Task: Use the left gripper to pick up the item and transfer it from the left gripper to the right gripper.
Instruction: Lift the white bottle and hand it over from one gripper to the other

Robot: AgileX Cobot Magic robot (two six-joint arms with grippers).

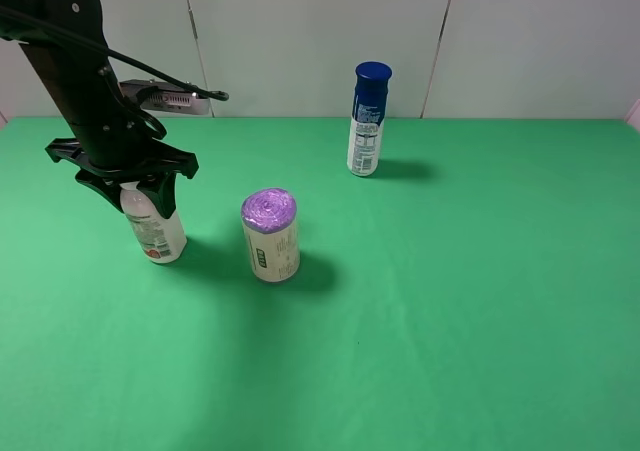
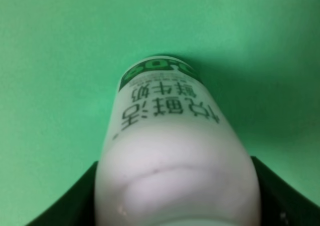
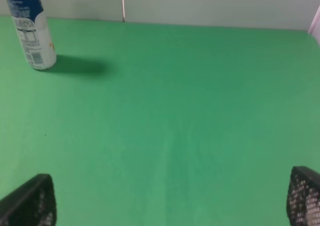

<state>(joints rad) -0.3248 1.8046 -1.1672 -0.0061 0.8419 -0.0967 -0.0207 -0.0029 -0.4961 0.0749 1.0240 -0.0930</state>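
Note:
The item (image 1: 160, 233), a small pale bottle with a printed label and a red mark, stands upright on the green table at the left. My left gripper (image 1: 145, 193) comes down over its top, with a finger on each side of the neck. In the left wrist view the bottle (image 2: 175, 146) fills the space between the two black fingers (image 2: 75, 201), which touch its sides. My right gripper (image 3: 170, 201) is out of the exterior high view. In the right wrist view its fingers (image 3: 30, 201) stand wide apart and empty over bare green cloth.
A purple-topped can (image 1: 270, 236) stands just right of the bottle. A blue-capped spray can (image 1: 368, 121) stands at the back centre and also shows in the right wrist view (image 3: 30, 30). White wall panels close off the back of the green table (image 1: 480, 301).

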